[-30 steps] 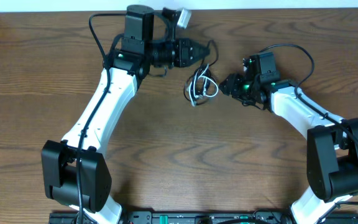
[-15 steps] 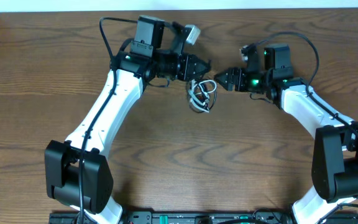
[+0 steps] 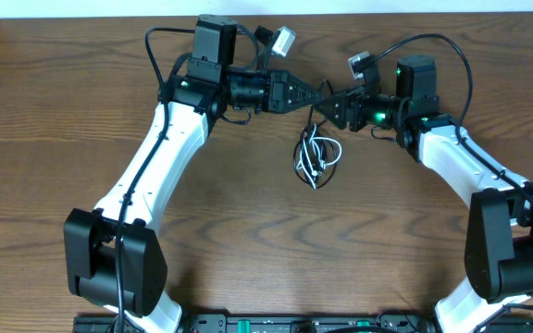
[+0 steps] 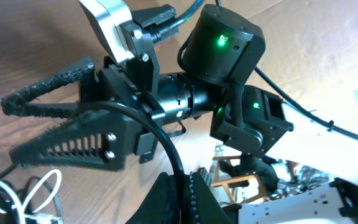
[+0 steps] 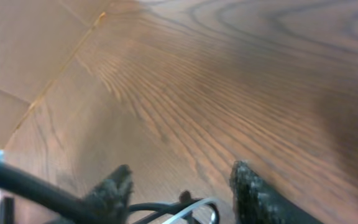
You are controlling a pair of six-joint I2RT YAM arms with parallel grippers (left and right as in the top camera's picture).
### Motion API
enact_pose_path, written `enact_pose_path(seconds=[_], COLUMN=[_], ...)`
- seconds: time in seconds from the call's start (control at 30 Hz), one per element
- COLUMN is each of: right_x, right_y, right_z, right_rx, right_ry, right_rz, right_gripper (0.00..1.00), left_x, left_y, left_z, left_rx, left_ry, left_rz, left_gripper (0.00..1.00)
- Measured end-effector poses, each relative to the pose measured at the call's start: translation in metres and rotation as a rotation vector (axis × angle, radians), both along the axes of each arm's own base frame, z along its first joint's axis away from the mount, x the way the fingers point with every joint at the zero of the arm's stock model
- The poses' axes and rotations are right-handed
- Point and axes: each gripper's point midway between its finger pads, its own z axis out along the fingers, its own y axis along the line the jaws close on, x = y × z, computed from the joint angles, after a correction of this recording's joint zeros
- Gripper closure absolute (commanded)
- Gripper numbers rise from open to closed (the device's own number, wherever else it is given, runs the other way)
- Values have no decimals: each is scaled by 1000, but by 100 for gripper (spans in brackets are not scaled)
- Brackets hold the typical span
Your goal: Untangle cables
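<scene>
Grippers brought tip-to-tip at upper centre. Left gripper (image 3: 318,91) clamped on black cord (image 4: 174,155). Right gripper (image 4: 10,129) part-open, nothing held. Coil (image 3: 315,159) shifted lower, loosened; regrasp judged next.

Overhead faces down; wrists close, sharing cables (image 3: 316,157)

We see the overhead view bright and evenly lit from above. The brown wood-grain table (image 3: 248,231) is sharp, with only soft shadows beside the white-and-black robot arms (image 3: 155,176). In the left wrist view, a small green indicator light (image 4: 221,41) glows on dark housing, and the lower right corner is overexposed. The right wrist view is blurred, darkening toward the right.
</scene>
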Motion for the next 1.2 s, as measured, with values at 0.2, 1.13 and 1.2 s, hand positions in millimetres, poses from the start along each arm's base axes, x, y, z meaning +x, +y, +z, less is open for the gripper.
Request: enact_pose_path(seconds=[0.2,1.13,1.2], right_x=[3,-76,-81], right_y=[-2,-85,-97], right_z=[0,-3,-10], right_rx=[-9,-334,-387], right_ry=[-4,428,453], right_rz=[-21,-454,-493], right_gripper=[99,99,99], left_x=[0,26,30], left_y=[0,21,26], left_z=[0,-53,-54], left_rx=[-3,284,297], left_ry=[28,74,64], left_rz=[6,259,279], left_gripper=[93,92,92])
